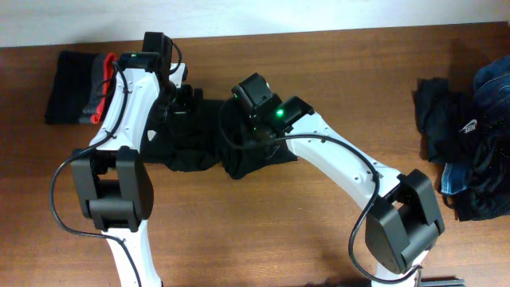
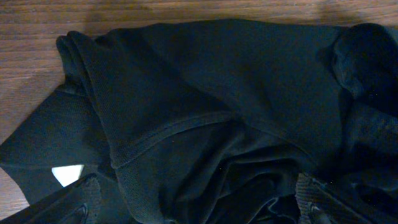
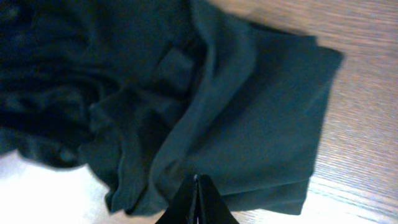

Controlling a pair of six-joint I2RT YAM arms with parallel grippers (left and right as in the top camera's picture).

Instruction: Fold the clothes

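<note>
The black shirt [image 1: 199, 147] lies bunched near the middle of the table [image 1: 263, 231]. The right gripper [image 3: 196, 190] hangs shut and empty above it; the left gripper [image 2: 199, 202] hangs spread above the cloth. The hem should be drawn over slowly and flat, smoothing creases. A folded stack [image 1: 72, 92] sits at the far left corner, a loose pile [image 1: 470, 135] at the right edge.

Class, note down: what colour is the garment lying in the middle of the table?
Plain black. The garment shows best in the left wrist view.

Black shirt [image 2: 249, 68] lies rumpled on the wooden table [image 2: 37, 18] — hem seam [image 2: 186, 124] curving across.
</note>
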